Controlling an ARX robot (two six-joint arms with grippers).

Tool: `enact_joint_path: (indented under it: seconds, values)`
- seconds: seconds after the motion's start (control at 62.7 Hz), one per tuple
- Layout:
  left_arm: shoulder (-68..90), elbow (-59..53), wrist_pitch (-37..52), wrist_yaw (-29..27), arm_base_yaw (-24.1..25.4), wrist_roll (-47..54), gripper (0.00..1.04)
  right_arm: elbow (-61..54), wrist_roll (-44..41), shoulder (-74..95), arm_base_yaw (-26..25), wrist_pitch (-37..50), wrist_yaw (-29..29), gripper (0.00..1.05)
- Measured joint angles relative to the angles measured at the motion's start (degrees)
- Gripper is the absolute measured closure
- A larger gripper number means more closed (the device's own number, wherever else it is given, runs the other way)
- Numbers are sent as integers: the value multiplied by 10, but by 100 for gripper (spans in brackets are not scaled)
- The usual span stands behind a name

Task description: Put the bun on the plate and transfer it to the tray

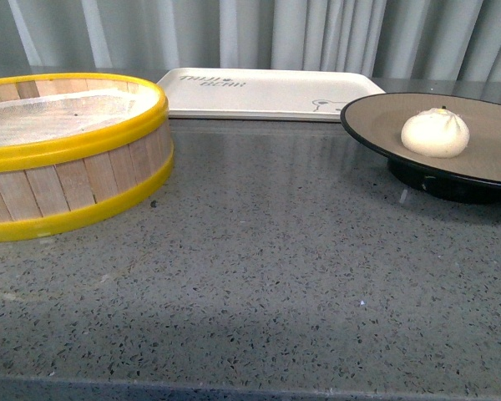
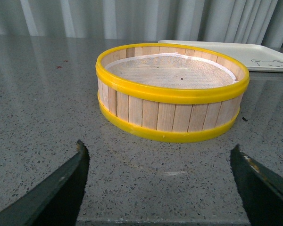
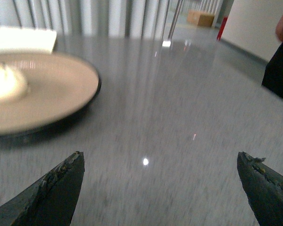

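The left gripper (image 2: 158, 146) stands released in the left wrist view. Its two dark fingers (image 2: 61, 188) are spread wide with only bare grey speckled table (image 2: 37, 94) between them. Ahead of it sits the wooden steamer basket (image 2: 172, 101) with yellow rims, its white liner showing inside and nothing on it. Beyond the basket lies a corner of the cream tray (image 2: 254, 54), and a pale curtain (image 2: 132, 19) hangs behind.

The right wrist view is blurred. The right gripper (image 3: 159, 153) is likewise released, its fingers far apart over bare table and gripping nothing. Off to one side ahead of it is the plate (image 3: 52, 89), with the bun (image 3: 7, 82) sitting on it. A pale edge of the tray (image 3: 23, 40) shows past the plate.

Neither arm shows in the front view. The steamer basket (image 1: 67, 159) fills the left of the frame. The tray (image 1: 267, 92) lies flat at upper centre with nothing on it, dark lettering near its left end. The plate (image 1: 484, 125) stands on the table (image 1: 275, 276) at the right edge, its far rim overlapping the tray's right corner in the picture, though I cannot tell whether they touch. The bun (image 1: 435, 134) rests upright on the plate's tan inside, pleated top up.
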Motion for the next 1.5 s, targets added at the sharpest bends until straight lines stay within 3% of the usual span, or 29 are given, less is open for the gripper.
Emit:
enact_joint_path:
  seconds: [0.048,0.144,0.271,0.431,0.606,0.846,1.197,1.372,1.5]
  values:
    - [0,0,0,0,0,0,5,37,13,57,-46,57,-42,8]
    - [0,0,0,0,0,0,7,102,64,176,-107,126,-95,8]
    - [0,0,0,0,0,0,7,180,165,332,-134,129,-149,8]
    - [0,0,0,0,0,0,7,278,379,497,-101,77,-244,8]
    - [0,0,0,0,0,0,7,295,544,552,-64,52,-315,8]
    - [0,0,0,0,0,0,7,290,614,565,-29,51,-358,8]
    - [0,0,0,0,0,0,7,264,650,600,-14,86,-367,8]
    - [0,0,0,0,0,0,7,262,654,604,-16,86,-367,44]
    - [0,0,0,0,0,0,7,259,657,604,-17,88,-367,64]
